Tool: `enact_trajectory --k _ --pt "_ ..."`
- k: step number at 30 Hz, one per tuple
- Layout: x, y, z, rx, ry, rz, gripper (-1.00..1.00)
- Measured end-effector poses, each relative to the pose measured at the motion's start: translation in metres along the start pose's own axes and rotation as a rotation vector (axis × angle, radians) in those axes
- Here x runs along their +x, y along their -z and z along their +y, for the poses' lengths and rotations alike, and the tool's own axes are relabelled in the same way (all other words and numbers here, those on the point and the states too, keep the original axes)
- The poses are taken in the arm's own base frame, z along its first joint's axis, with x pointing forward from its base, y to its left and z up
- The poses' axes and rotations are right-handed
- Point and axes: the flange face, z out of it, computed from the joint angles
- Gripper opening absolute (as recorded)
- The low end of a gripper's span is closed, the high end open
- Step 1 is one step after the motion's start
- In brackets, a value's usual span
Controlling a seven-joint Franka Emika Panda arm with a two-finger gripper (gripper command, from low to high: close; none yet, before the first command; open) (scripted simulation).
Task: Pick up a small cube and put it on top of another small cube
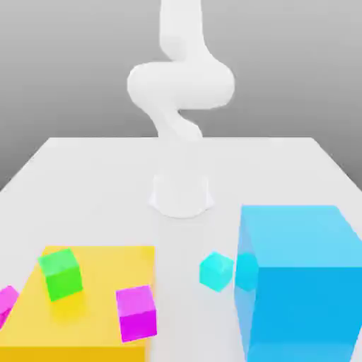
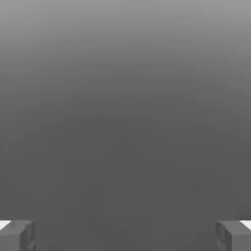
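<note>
Small cyan cube [image 1: 216, 271]: you have one of these, sitting on the table [image 1: 106, 191] between the yellow block [image 1: 92, 272] and the big blue block [image 1: 304, 311], just beside the blue one. Your hand [image 2: 125, 236] is wide open, its two fingers well apart, and it has hold of nothing.

Count four small cubes in all: one cyan, one green and two magenta. You see the green cube [image 1: 61, 274] turned at an angle on top of the yellow block. One magenta cube [image 1: 136, 313] overlaps the yellow block's edge on the exterior view's right; you can't tell from here whether it rests on that block. The other magenta cube [image 1: 7, 302] is cut off by the exterior view's left border, beside the yellow block. You also have one yellow block and one big blue block, both running to the picture's lower border.

For room, you have a bare strip of table between the yellow block and the cyan cube, but only a narrow space on the cyan cube's blue-block side. Behind the cubes, open table reaches back to the base of the white arm [image 1: 181, 85], and the table's far edge lies behind that base. The cyan cube is clear of the table's visible edges.
</note>
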Motion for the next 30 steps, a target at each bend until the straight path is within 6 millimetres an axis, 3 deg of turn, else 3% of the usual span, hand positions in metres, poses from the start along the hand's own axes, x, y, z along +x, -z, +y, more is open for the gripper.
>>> enact_trajectory --k 3,7,11,14,17,19,21,27,28,30 --pt "-0.026 -0.075 0.013 -0.062 0.135 -0.078 0.00" --pt "-0.074 -0.159 0.043 -0.126 0.315 -0.193 0.00" --pt "-0.136 -0.228 0.085 -0.171 0.503 -0.326 0.00" --pt "-0.192 -0.268 0.126 -0.190 0.653 -0.447 0.00" --pt "-0.265 -0.295 0.171 -0.200 0.786 -0.604 0.00" --pt "-0.306 -0.303 0.185 -0.217 0.793 -0.690 0.00" --pt "-0.324 -0.313 0.192 -0.224 0.796 -0.715 0.00" --pt "-0.348 -0.345 0.213 -0.229 0.791 -0.722 0.00" --pt "-0.352 -0.350 0.217 -0.229 0.792 -0.723 -1.00" --pt "-0.353 -0.350 0.217 -0.229 0.792 -0.723 -1.00"
